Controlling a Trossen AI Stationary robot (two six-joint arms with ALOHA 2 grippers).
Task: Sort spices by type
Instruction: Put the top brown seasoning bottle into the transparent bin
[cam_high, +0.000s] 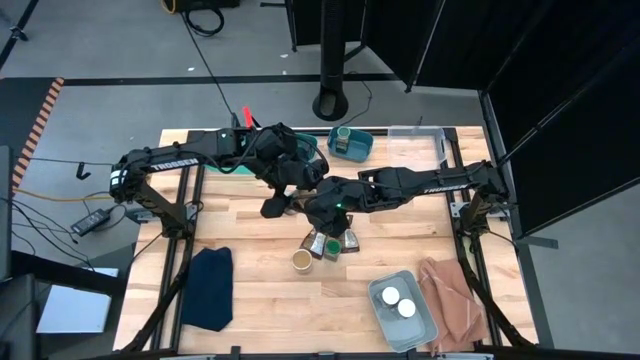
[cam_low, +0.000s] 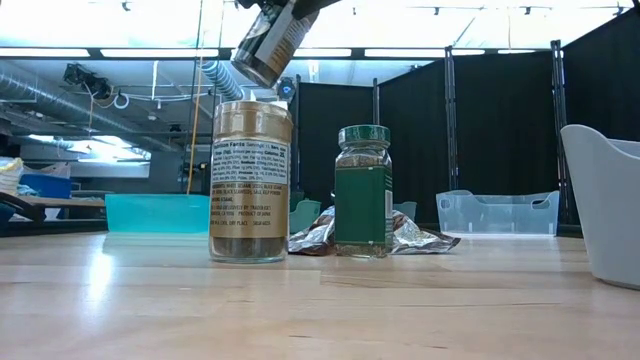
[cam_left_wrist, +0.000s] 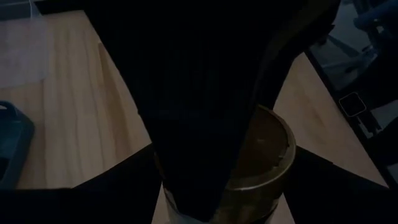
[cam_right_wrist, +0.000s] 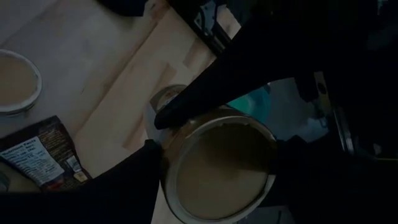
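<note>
1. Above the table's middle, a tan-lidded jar (cam_low: 268, 45) is held tilted in the air, and both grippers meet at it.
2. The right gripper is seen clamped on the jar; the left gripper is pressed close beside it, and its grip cannot be told.
3. Below, a second tan-lidded jar (cam_high: 302, 261), a green-lidded jar (cam_high: 332, 246) and packets (cam_high: 321, 243) are clustered.
4. Bare wood is left open toward the teal bin (cam_high: 350, 145) and the pale bin (cam_high: 402, 306).
</note>
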